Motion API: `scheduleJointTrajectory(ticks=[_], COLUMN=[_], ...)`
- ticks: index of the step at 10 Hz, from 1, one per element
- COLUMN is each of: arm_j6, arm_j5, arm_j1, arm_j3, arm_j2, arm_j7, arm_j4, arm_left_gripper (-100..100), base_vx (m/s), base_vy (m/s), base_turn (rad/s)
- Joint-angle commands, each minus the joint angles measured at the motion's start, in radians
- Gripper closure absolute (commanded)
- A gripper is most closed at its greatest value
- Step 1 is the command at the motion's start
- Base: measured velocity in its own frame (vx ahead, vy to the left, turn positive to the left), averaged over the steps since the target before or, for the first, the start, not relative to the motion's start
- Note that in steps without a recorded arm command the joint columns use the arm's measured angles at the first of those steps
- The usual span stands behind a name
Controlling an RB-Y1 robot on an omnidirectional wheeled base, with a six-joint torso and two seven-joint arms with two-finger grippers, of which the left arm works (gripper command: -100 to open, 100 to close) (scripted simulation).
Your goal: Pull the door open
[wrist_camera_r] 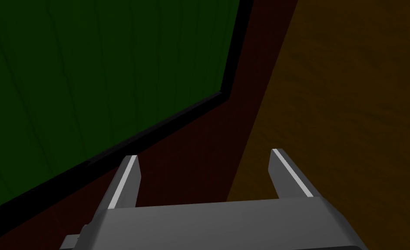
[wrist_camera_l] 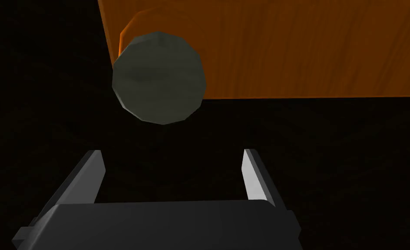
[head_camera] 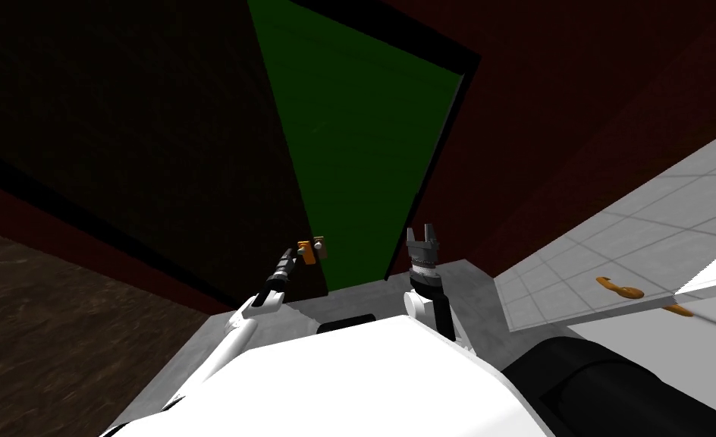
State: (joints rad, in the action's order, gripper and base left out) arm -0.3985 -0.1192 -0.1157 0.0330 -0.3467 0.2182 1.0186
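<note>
We are at the reach-and-grasp step. Our left gripper (wrist_camera_l: 171,152) has its fingers spread, pinching nothing. The faceted grey round knob (wrist_camera_l: 158,77) sits on a flat orange wood-grained plate (wrist_camera_l: 286,47), just beyond the fingertips and not yet between them. Both are mounted at the edge of the dark brown door (head_camera: 159,152), beside a green panel (head_camera: 356,152). Next, we judge, we must centre on the knob, advance, close and then pull. Our right gripper (wrist_camera_r: 204,154) hangs spread and idle near the green panel.
</note>
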Motion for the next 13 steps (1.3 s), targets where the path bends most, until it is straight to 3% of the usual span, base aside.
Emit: scheduleJointTrajectory(ticks=[1,2,3,8,11,12,13], arm_j6=[-0.001,0.004,0.004,0.004,0.006,0.006,0.019], arm_j5=[0.003,0.001,0.001,0.001,-0.002,-0.002,-0.001], arm_j1=[-0.009,-0.009,-0.009,-0.009,0.02,0.02,0.031], arm_j3=[-0.015,-0.01,-0.01,-0.01,0.002,0.002,-0.013], arm_j2=[0.014,0.004,0.004,0.004,-0.02,-0.02,-0.017], arm_j7=[0.0,0.002,0.002,0.002,0.008,0.008,0.012], arm_j4=[0.016,0.01,0.01,0.01,0.0,0.0,0.038], arm_left_gripper=[-100,-100,100,100,100,100,-100], base_vx=[0.181,0.076,-0.008,-0.015,-0.157,-0.121,-0.139], base_vy=[-0.151,-0.071,0.009,0.011,0.084,0.076,0.037], base_turn=[-0.154,-0.023,0.027,-0.01,0.094,0.065,-0.05])
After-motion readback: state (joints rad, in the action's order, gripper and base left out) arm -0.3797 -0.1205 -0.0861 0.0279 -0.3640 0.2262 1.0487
